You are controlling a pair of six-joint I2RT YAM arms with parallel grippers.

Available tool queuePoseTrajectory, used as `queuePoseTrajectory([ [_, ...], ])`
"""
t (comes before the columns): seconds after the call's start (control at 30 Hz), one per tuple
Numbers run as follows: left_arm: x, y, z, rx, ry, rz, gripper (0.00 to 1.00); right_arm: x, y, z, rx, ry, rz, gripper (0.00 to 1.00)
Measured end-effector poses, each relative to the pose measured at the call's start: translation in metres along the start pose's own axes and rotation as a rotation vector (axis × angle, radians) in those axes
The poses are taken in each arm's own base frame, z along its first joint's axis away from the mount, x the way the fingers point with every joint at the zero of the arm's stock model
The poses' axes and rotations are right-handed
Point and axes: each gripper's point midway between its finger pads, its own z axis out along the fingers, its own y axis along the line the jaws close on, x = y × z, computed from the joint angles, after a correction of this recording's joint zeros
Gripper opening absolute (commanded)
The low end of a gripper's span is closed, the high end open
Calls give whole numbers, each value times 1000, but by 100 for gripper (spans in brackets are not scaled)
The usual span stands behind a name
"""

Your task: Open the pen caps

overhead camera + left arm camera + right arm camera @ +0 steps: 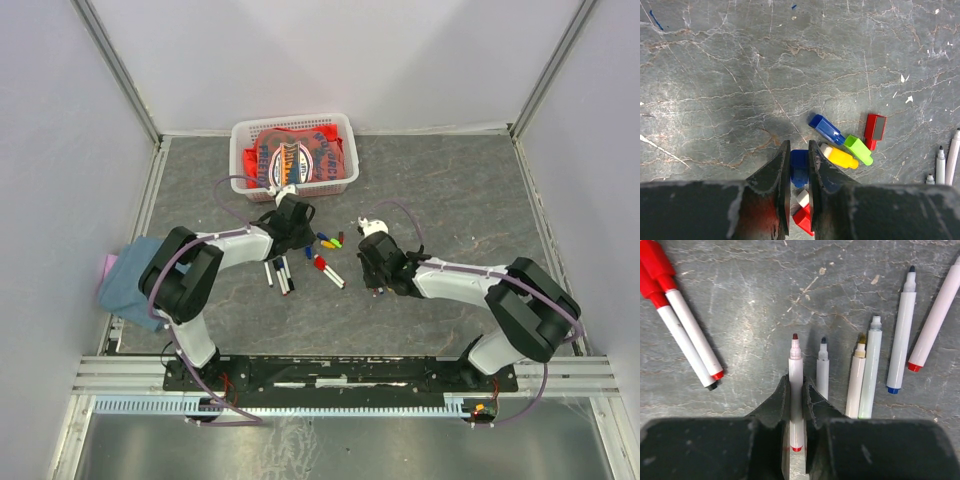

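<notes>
Left gripper (799,150): clamped narrow on a blue cap (799,169) | loose caps (839,156) in blue, yellow, green and red are seen on the desk (715,75) just ahead-right of it | Right gripper (796,386): closed on an uncapped red-tipped pen (795,362) | more uncapped pens (902,330) are laid just right of it, two red-capped pens (692,332) to its left

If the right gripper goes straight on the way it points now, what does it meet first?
Nothing, it seems: beyond the red-tipped pen in the right gripper lies only bare table; depth is unclear.
</notes>
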Motion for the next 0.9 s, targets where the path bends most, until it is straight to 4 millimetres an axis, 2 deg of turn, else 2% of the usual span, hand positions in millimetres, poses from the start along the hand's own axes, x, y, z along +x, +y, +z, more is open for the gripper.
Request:
queuePoseTrajectory([
  [0.2, -2, -1, 1, -8, 2, 9, 13, 2, -7, 3, 52, 10, -24, 23],
  [0.33, -1, 0, 4, -13, 7, 12, 22, 2, -9, 3, 72, 13, -36, 28],
  [0.63, 2, 2, 5, -21, 16, 22, 37, 1, -13, -1, 107, 19, -63, 32],
  [0.9, 2, 3, 5, -22, 16, 27, 38, -18, 0, -13, 76, -27, -109, 38],
])
